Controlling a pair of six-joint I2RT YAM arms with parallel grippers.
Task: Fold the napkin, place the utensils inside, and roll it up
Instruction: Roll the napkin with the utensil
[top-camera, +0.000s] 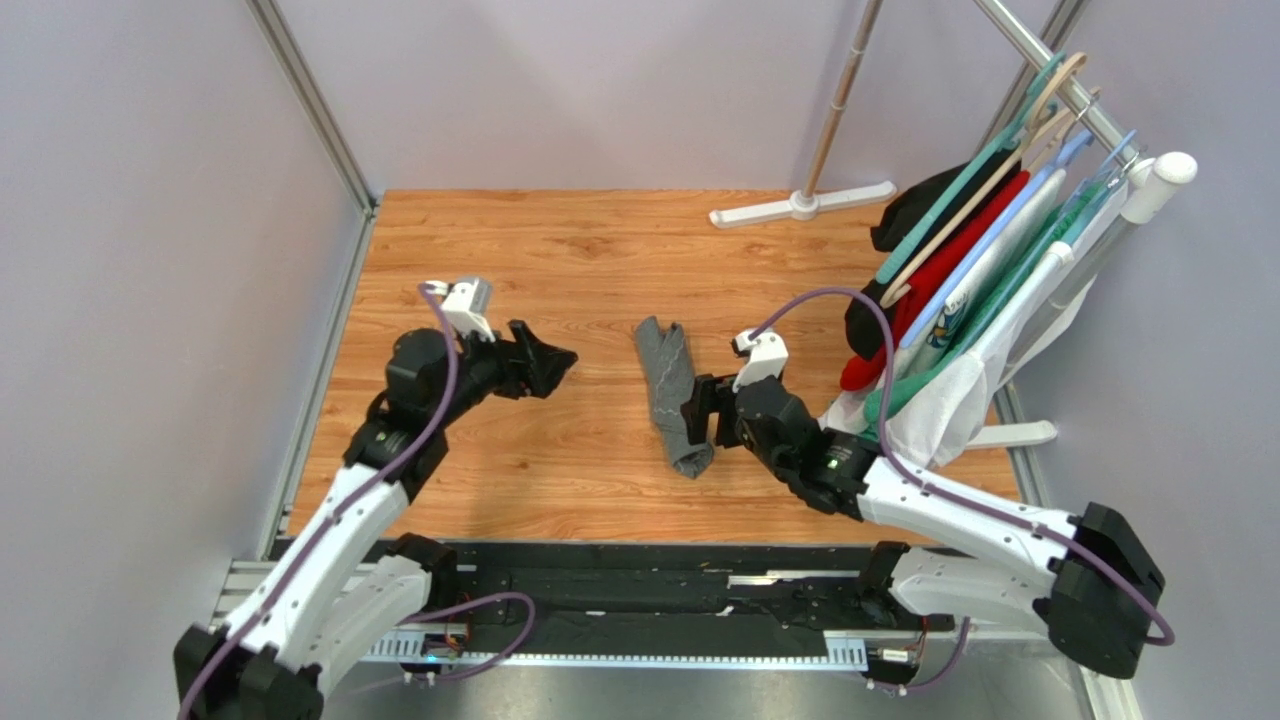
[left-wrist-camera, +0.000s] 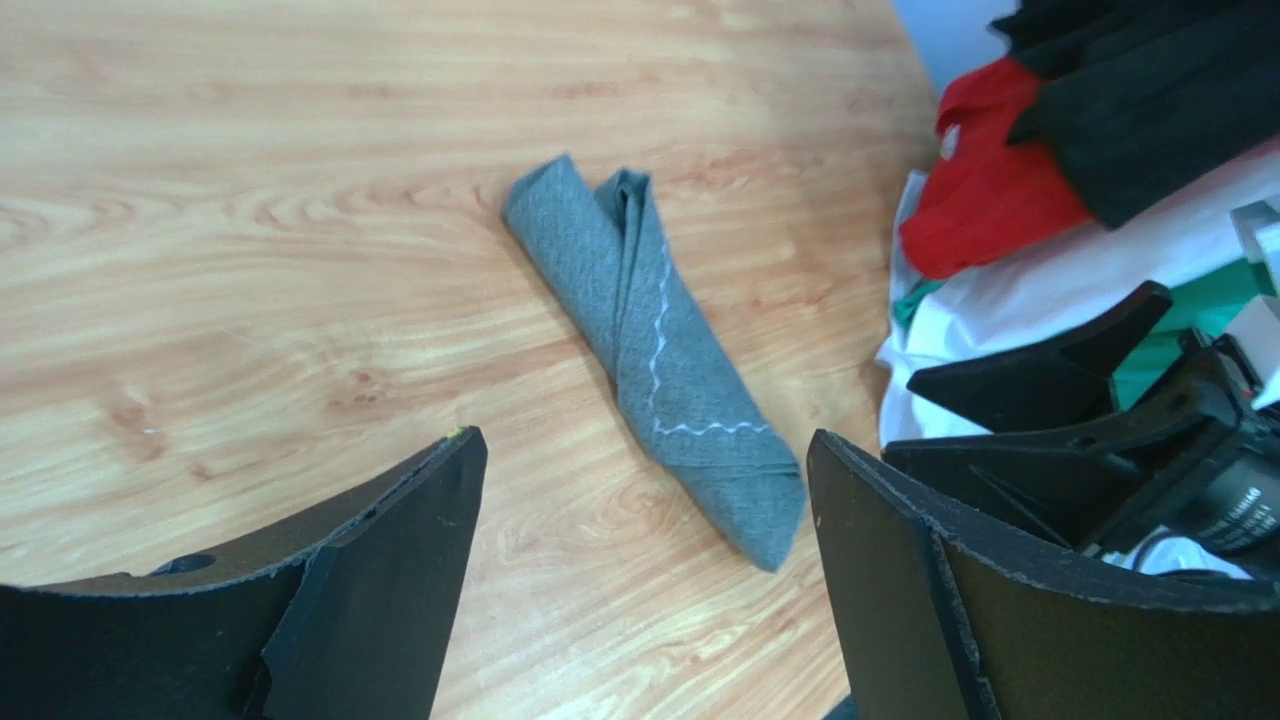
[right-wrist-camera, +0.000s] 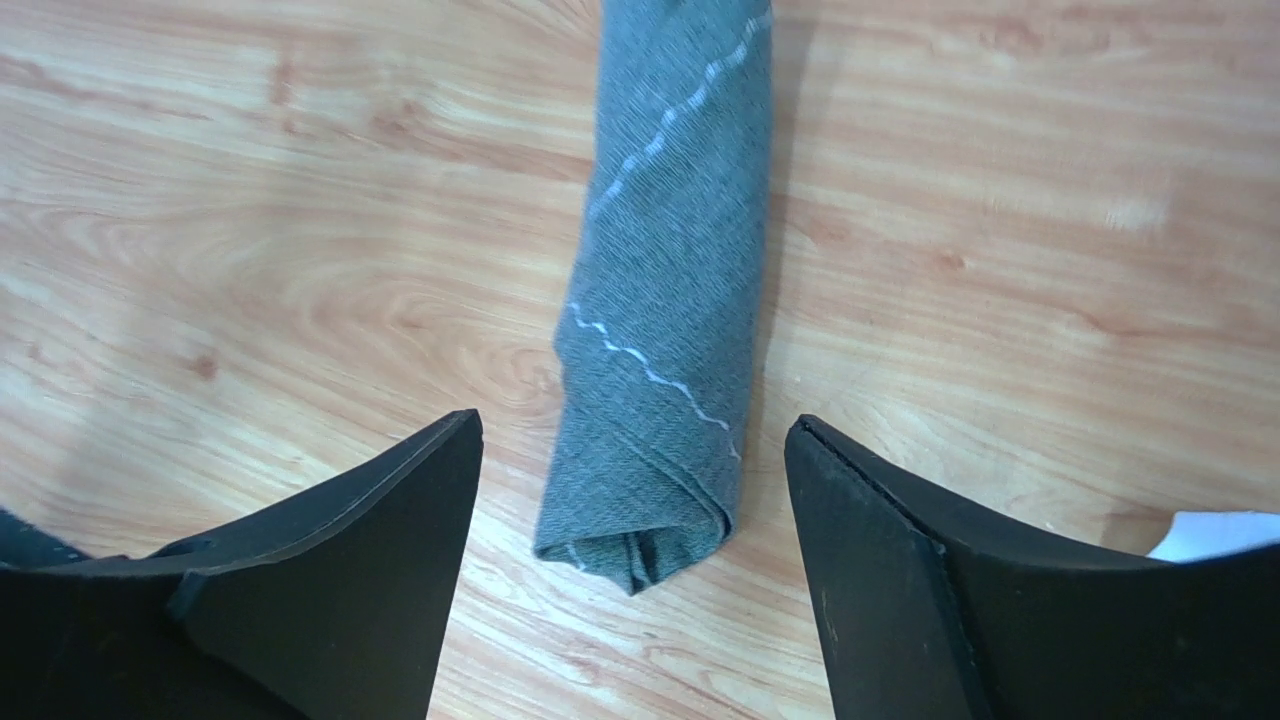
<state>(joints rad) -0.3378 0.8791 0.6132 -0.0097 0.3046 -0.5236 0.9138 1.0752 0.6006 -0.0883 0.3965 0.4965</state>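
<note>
Starting at the near edge, we see a black metal rail (top-camera: 646, 593) that carries the bases of two white and black arms, each trailed by a glossy purple cable (top-camera: 962, 503).

The left gripper (top-camera: 559, 363) hangs over bare wood well to the left of the cloth. Its matte black, wedge-shaped fingers (left-wrist-camera: 391, 570) stand wide apart with nothing between them.

The right gripper (top-camera: 699, 420) sits just beside the near end of the cloth, well above the table. Its jaws are also spread. From the right wrist view, the end of the roll lies in the gap between them, with wood showing on both sides, so neither finger touches it.

The dark grey, felt-like napkin (top-camera: 669, 390) lies near the middle of the orange-brown wood-grain table (top-camera: 526, 255), rolled into a tight, slightly tapered tube. A pale wavy stitched line runs down its outer flap. The layers show as a spiral at the near end, and the far end opens a little looser.

Beyond and to the right, a metal rack holds red (top-camera: 962, 255), black, teal and white garments on hangers, soft and crumpled at the table's edge. At the far edge rests a white T-shaped stand foot (top-camera: 804, 206).
</note>
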